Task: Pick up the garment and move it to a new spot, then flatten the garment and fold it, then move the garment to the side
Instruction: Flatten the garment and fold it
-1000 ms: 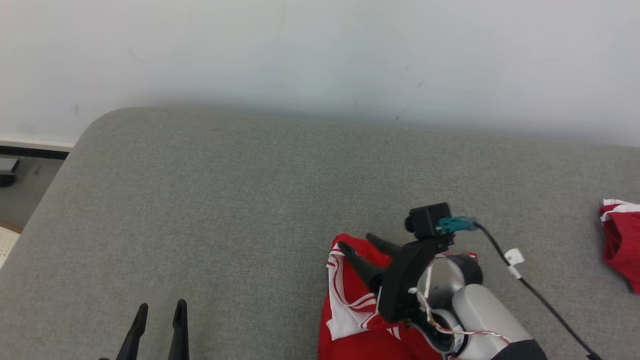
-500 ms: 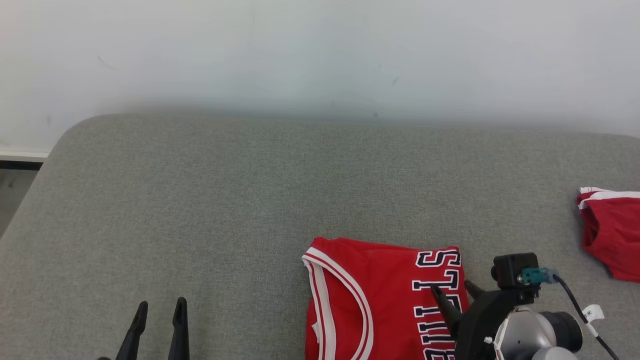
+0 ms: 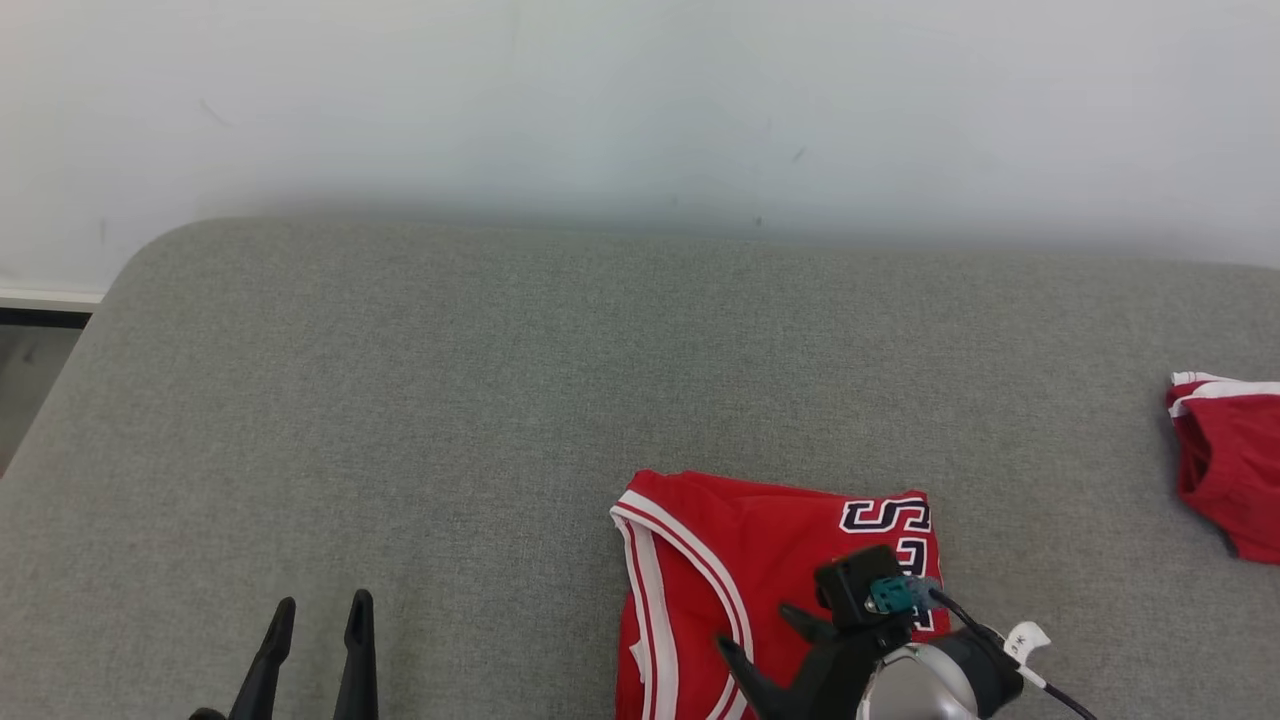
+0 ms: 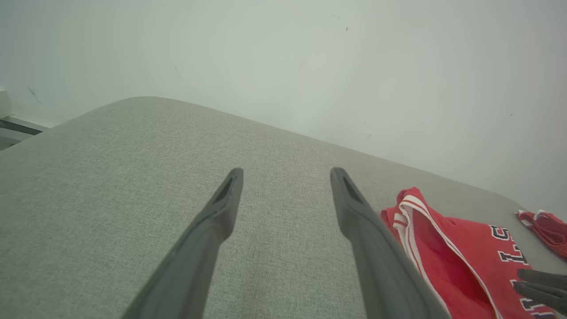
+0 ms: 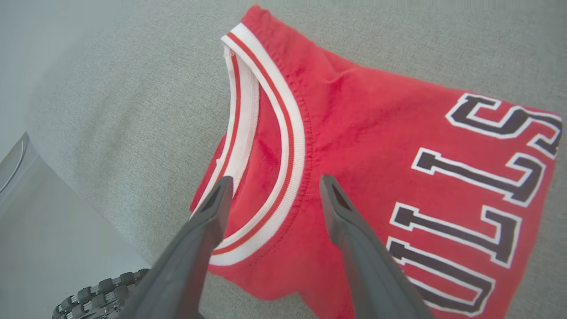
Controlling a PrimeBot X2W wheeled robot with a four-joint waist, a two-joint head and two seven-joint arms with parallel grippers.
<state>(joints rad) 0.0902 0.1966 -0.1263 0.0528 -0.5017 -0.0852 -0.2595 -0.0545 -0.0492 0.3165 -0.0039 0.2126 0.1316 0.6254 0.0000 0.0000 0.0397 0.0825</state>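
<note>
The garment [image 3: 760,540] is a red jersey with white-striped trim and dark lettering, lying folded flat on the grey cushion near its front edge. My right gripper [image 3: 755,628] stands open over the jersey's left part. In the right wrist view its fingers [image 5: 225,180] straddle the collar band of the garment [image 5: 376,133] with nothing held between them. My left gripper [image 3: 323,602] is open at the lower left, well apart from the jersey, over bare cushion. The left wrist view has that gripper [image 4: 285,173] open and the garment [image 4: 447,239] off to its right.
A second red piece of clothing [image 3: 1225,460] lies at the right edge of the grey cushion [image 3: 450,400]. A pale wall [image 3: 640,100] rises right behind it. The cushion's rounded left corner drops to the floor [image 3: 30,370]. A dark cable chain [image 5: 97,288] shows below the front edge.
A second ago the jersey was bunched under the right gripper; now it lies flat. The gripper swung to the lettering side, then back left over the collar. The head camera shifted.
</note>
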